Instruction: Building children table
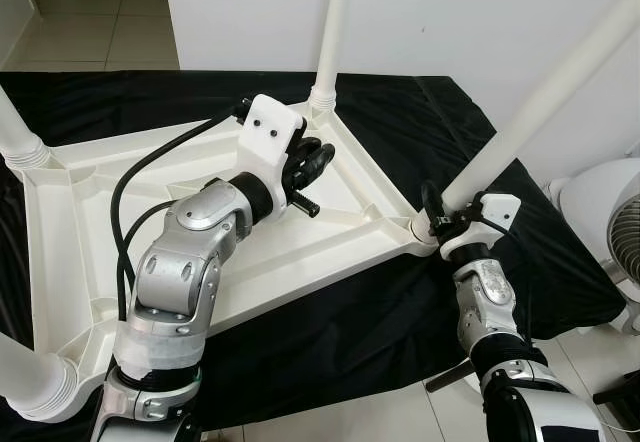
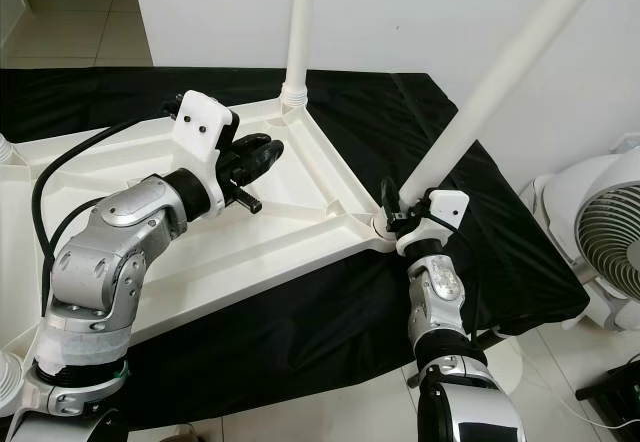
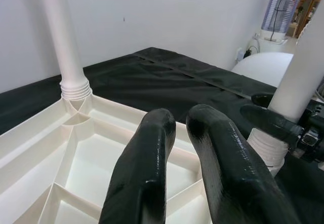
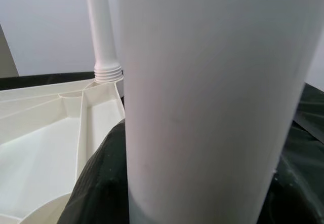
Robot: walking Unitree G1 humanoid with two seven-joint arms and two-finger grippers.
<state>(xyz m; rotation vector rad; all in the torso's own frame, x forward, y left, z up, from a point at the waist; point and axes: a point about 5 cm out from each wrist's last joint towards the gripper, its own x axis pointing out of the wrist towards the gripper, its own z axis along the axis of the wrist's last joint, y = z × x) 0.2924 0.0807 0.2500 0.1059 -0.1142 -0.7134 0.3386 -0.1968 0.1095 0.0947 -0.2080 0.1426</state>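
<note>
A white plastic children's table lies upside down on a black cloth, ribbed underside up. White legs stand in its corners: one at the far corner and one at the near right corner, which leans up to the right. My right gripper is shut on the base of that leaning leg, just above its socket. My left gripper hovers over the tabletop's underside near the far corner, fingers slightly open with nothing between them.
The black cloth covers a raised surface under the table. A white wall rises right behind it. A white fan stands at the right. Two more legs sit in the left corners. Tiled floor shows in front.
</note>
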